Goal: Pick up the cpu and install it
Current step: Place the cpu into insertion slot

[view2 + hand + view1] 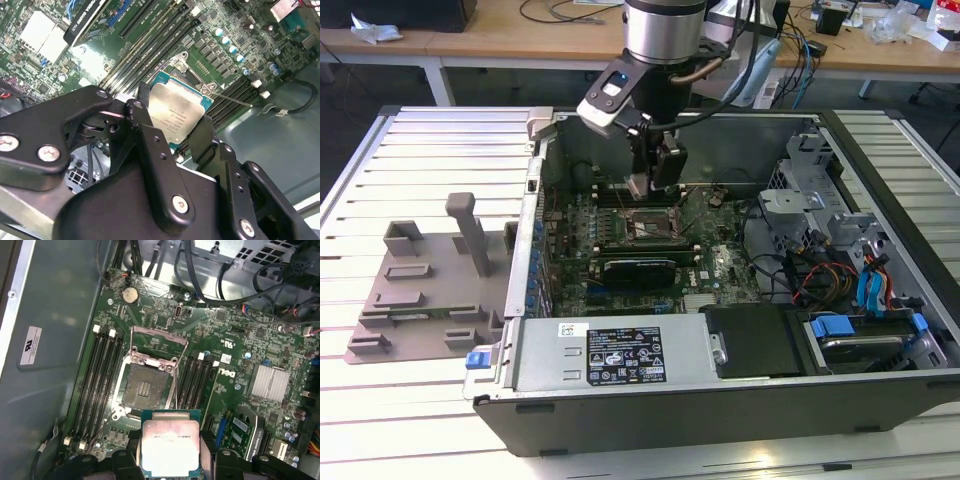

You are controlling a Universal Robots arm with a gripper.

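A single robot arm reaches into an open computer case, its gripper pinching the cpu by two opposite edges, one black finger pressed against each side of the chip. The cpu, silvery top up and level, hangs just above the motherboard close to the socket, clear of it and touching nothing but the fingers. The socket lies bare, its dark contact field exposed, and its metal load plate is swung up out of the way. The work appears to be in its carrying stage: the chip is picked up and brought near the socket, but it is not seated. By the look of things, seating it calls for squaring the chip's edges with the socket frame, keeping it flat, setting it down gently so that it does not scrape the contacts, and staying clear of the raised plate. By count there is one cpu, one socket, one load plate and one gripper. In the first wrist view, two banks of memory slots flank the socket, one on each side, and the board also carries one coin cell and one finned silver heatsink. In the exterior view, one grey plastic tray sits on the slatted table, beside the case on the exterior view's left and well apart from the gripper.
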